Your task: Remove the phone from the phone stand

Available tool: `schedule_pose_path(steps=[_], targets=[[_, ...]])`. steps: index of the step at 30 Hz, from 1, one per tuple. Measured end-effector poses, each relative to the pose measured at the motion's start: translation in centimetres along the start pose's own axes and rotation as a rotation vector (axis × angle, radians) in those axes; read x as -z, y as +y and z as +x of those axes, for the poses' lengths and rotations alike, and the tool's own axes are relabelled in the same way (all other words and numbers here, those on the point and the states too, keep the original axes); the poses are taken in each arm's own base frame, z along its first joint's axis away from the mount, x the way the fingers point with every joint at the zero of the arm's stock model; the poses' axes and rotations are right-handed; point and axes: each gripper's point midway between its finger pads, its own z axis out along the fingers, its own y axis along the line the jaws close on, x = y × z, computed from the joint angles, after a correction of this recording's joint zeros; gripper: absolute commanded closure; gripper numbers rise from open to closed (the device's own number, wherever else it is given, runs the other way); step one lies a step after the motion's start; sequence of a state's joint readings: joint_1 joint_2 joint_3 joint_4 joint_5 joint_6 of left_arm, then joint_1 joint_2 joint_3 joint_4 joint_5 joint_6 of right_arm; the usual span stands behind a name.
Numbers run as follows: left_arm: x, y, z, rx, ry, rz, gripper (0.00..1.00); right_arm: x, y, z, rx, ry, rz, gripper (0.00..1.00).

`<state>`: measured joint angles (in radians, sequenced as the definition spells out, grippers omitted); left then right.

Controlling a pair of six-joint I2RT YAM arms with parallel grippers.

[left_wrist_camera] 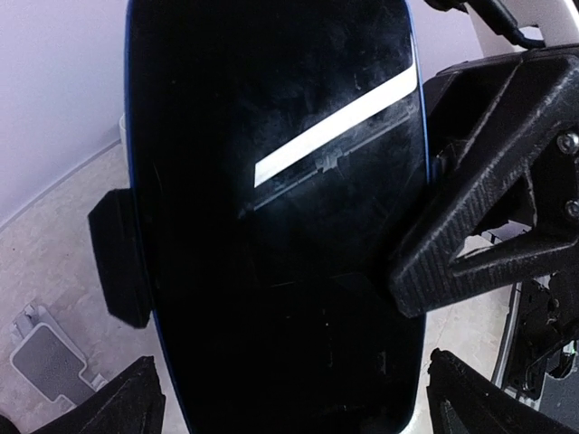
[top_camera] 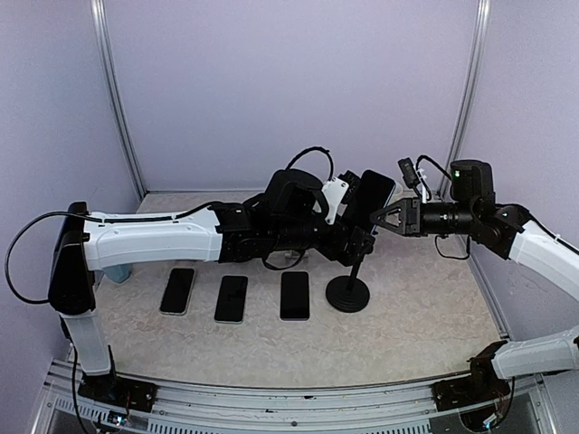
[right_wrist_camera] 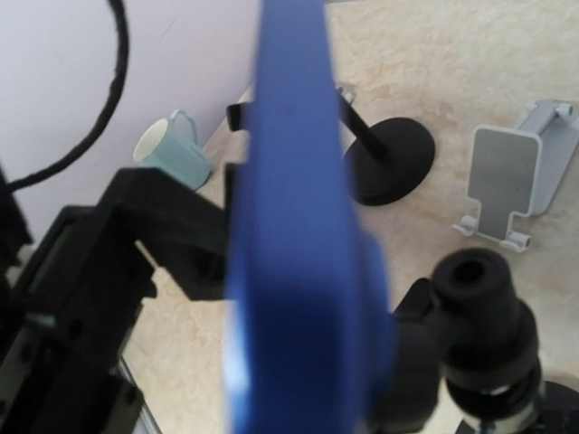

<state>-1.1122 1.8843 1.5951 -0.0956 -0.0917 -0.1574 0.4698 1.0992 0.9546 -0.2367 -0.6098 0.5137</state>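
Phone (top_camera: 374,193) sat upright in the black stand (top_camera: 348,293), centre-right of the top view. Left gripper (left_wrist_camera: 298,411) gaped wide with nothing held, its fingertips (left_wrist_camera: 136,398) in the bottom corners of the wrist view, either side of the phone. Right gripper (top_camera: 385,217) was at the phone's right edge, one finger (left_wrist_camera: 479,208) touching the screen. Couldn't tell whether it was clamped.
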Motion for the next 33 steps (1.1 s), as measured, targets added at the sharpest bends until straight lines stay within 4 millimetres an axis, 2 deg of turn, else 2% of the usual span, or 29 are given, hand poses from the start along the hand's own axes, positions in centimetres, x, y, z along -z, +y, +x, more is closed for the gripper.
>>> schedule_pose_path(steps=[6,12,14,16,18,21,27,33], targets=[[-1.1,-0.3,0.6,-0.005,0.027,0.000,0.06,-0.3,0.3,0.7,0.020,0.018,-0.012,1.00],[-2.1,-0.7,1.2,-0.020,0.054,-0.018,0.29,-0.3,0.7,1.2,0.035,0.024,-0.022,0.99],[-2.1,-0.6,1.4,-0.017,0.058,-0.033,0.36,-0.2,0.7,1.3,0.036,0.025,-0.022,0.83],[-2.1,-0.6,1.4,-0.014,0.057,-0.037,0.42,-0.1,0.7,1.4,0.037,0.022,-0.019,0.60],[-2.1,-0.7,1.4,-0.017,0.056,-0.037,0.46,0.0,0.7,1.4,0.042,0.017,-0.015,0.48],[-2.1,-0.4,1.7,-0.017,0.054,-0.055,0.49,0.8,1.4,0.7,0.080,-0.019,-0.018,0.37],[-1.9,-0.3,1.9,-0.014,0.042,-0.056,0.53,1.9,2.2,-0.1,0.111,-0.082,-0.047,0.35],[-1.8,-0.3,1.9,-0.012,0.032,-0.054,0.58,1.4,1.8,0.9,0.081,-0.070,-0.086,0.46]])
